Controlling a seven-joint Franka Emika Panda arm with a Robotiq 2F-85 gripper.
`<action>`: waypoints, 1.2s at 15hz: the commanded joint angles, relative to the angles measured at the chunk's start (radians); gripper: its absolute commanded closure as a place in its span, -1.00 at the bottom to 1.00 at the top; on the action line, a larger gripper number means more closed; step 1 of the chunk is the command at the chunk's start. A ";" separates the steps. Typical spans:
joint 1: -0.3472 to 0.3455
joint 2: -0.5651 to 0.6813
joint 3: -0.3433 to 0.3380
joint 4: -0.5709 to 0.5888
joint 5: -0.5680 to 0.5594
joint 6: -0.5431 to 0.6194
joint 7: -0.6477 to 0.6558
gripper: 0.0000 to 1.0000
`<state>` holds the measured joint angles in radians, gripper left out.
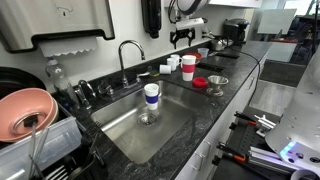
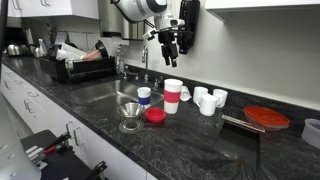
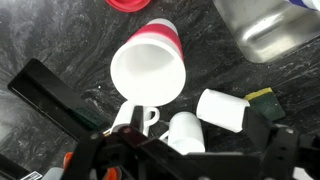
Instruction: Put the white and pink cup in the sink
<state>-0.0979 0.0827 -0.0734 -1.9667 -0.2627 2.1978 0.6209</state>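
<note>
Carefully lower the gripper (image 2: 168,50), jaws apart, squarely around the white and pink cup (image 2: 173,95) toward the counter's back edge.

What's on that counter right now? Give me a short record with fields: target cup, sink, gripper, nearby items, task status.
target cup: white and pink cup, upright on the counter, beside the sink
sink: sink holds a blue-banded cup, standing upright
gripper: gripper open, above the white and pink cup, not touching it
nearby items: white mugs; red lid
task status: cup not yet in the sink
</note>
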 commanded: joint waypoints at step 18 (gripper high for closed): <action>0.030 0.159 -0.046 0.015 0.023 -0.082 0.057 0.19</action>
<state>-0.0917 0.2330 -0.0961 -1.9731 -0.2433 2.1405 0.6655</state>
